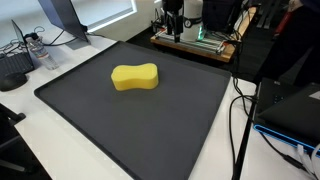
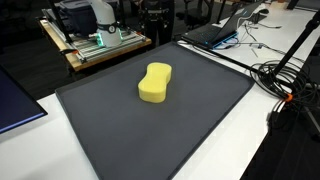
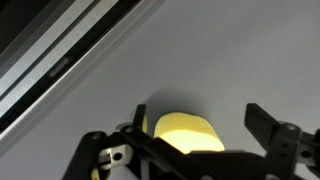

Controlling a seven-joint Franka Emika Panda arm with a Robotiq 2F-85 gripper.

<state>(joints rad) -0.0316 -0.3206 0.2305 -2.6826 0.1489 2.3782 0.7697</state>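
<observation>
Your gripper [image 3: 196, 118] hangs with its jaws spread wide, released and gripping nothing. In the wrist view the yellow sponge [image 3: 188, 135] shows between them, untouched. In both exterior views it lies near the middle of the dark mat [image 1: 120, 115] on the table [image 1: 66, 58].

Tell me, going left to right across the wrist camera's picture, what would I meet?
Metal rails beyond the edge of the mat → one finger of the open tool → yellow sponge → the other finger.
</observation>
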